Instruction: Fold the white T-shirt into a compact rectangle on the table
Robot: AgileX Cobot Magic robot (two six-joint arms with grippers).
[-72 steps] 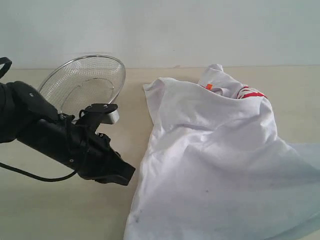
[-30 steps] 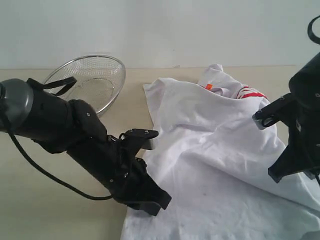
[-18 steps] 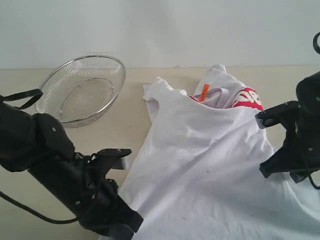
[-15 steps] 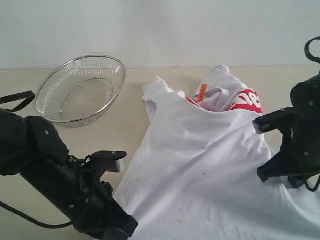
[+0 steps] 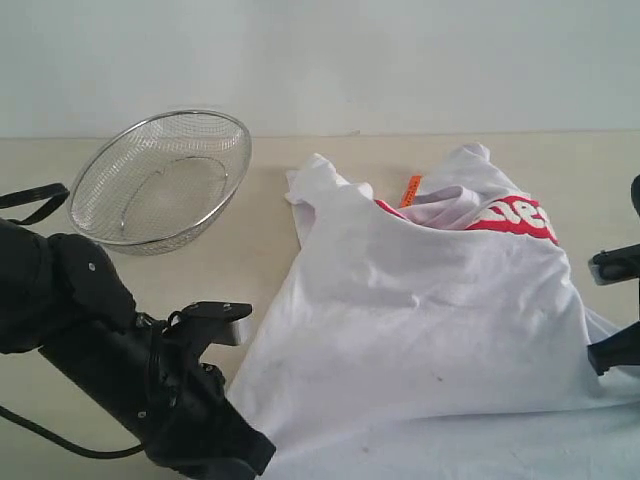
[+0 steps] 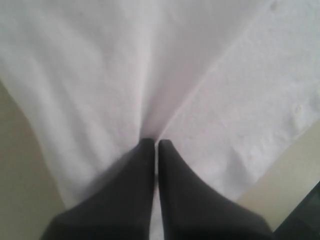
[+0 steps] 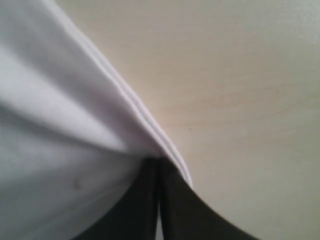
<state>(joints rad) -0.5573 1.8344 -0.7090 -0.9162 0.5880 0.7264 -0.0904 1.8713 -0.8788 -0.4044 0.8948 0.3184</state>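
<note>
The white T-shirt (image 5: 430, 320) lies rumpled across the right half of the table (image 5: 260, 215), its red lettering (image 5: 515, 215) and orange neck tag (image 5: 410, 189) showing at the far end. My left gripper (image 5: 248, 455) sits at the shirt's near left edge, shut on the white cloth (image 6: 150, 75), which stretches away from the fingertips (image 6: 147, 147). My right gripper (image 5: 603, 355) is at the shirt's right edge, mostly out of frame. Its jaws are shut on the hemmed edge (image 7: 150, 125) of the T-shirt, just above the bare tabletop (image 7: 240, 75).
A round wire-mesh basket (image 5: 160, 180) rests tilted at the back left of the table. The black left arm (image 5: 90, 330) stretches across the front left. A pale wall (image 5: 320, 60) rises behind the table's far edge.
Both grippers have pulled the shirt apart and toward the front: the right arm moved right and nearly out of view, the left dropped to the near edge. The cloth is stretched flatter, with more lettering showing.
</note>
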